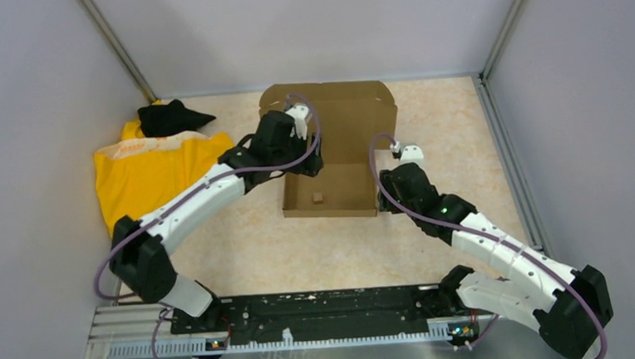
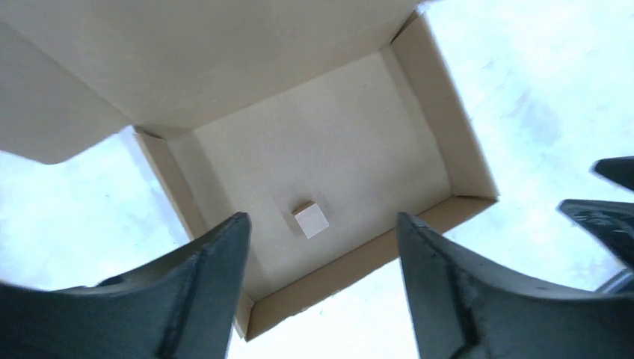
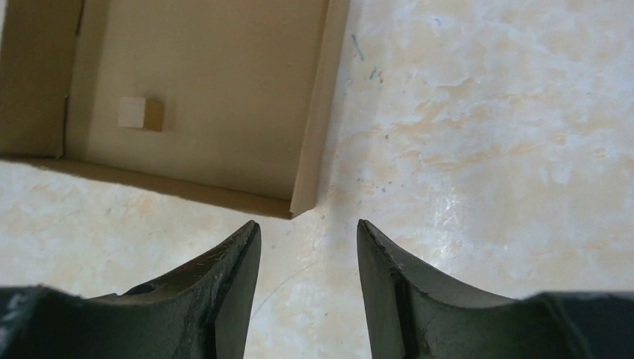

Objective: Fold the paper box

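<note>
Three grey walls hem the bench on its left, far and right sides. The paper box sits mid-bench toward the far side as a shallow tray with four raised sides. Its lid is raised open along the far edge. A small cube lies on the tray floor near the front wall. Bare bench lies open in front of the box and to its right. To its left, apart from the box, a yellow cloth with a black item on top fills the far corner.

The left hand hangs over the left part of the tray, fingers spread wide, gripping and touching nothing. Its arm reaches diagonally from the near left base, the wrist tipped down by the box's left wall.

The right hand hovers just outside the tray's near right corner, fingers partly apart and empty, pointing down at the bench. Its arm bends in from the near right.
</note>
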Available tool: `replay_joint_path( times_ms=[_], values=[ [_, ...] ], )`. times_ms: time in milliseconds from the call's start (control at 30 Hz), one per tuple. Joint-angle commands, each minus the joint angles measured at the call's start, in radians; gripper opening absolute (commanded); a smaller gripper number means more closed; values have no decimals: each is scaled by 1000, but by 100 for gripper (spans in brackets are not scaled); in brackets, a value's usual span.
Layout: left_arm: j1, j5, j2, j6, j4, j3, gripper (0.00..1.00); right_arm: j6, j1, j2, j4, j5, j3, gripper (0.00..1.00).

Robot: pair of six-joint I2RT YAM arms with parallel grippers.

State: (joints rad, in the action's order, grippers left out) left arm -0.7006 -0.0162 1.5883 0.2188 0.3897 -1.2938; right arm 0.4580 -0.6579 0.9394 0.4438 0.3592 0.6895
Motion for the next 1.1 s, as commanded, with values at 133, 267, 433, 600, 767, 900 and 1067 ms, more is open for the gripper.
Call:
replay_joint_path(
  times_ms=[133,267,433,600,767,900,1067],
  values=[
    [-3,-93,-331,68,81,118,99,53,7,-96,109,-189,130,53],
    [3,-222,-500,107,192,176,99,39,7,-141,159,-220,161,67],
    [15,-261,-621,112,260,199,99,5,8,-138,171,-305,183,84],
    [21,-366,-662,57,265,148,99,-83,7,-55,212,-270,305,84],
    [95,-414,-553,-36,266,24,99,-211,8,37,189,-180,467,84],
    [242,-263,-429,-113,261,-93,99,-404,24,99,151,-83,587,84],
    [274,-177,-268,-293,275,-254,99,-490,324,248,184,-328,769,80]
  ],
)
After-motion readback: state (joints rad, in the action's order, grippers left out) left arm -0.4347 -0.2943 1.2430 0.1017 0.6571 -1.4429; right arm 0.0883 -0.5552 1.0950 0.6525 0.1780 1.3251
